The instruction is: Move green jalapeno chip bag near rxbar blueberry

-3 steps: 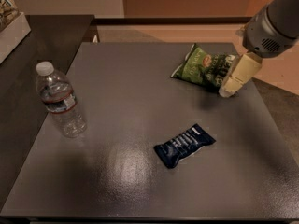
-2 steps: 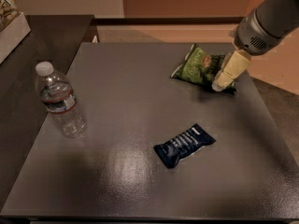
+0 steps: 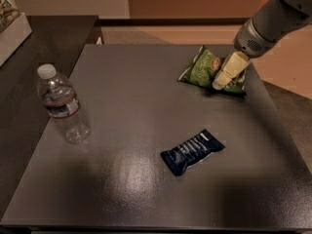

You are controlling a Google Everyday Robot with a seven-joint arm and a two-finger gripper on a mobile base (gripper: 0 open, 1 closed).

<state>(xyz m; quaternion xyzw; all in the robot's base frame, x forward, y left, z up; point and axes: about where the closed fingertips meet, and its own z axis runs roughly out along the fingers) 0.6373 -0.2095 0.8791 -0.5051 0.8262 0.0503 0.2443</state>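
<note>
The green jalapeno chip bag [image 3: 202, 69] lies at the far right of the dark table [image 3: 136, 130]. The rxbar blueberry [image 3: 192, 151], in a dark navy wrapper, lies flat nearer the front, right of the table's middle. My gripper [image 3: 220, 83] reaches down from the upper right, and its cream fingertips are over the right part of the bag, hiding some of it. The bag and the bar lie well apart.
A clear water bottle [image 3: 63, 106] with a white cap stands upright at the table's left. A darker counter [image 3: 29, 57] adjoins the left side, with a white box [image 3: 9, 26] at the far left edge. Tan floor lies beyond the table's right edge.
My gripper has moved left and down, from the bag's right edge to over the bag. The bag, bar and bottle have not moved.
</note>
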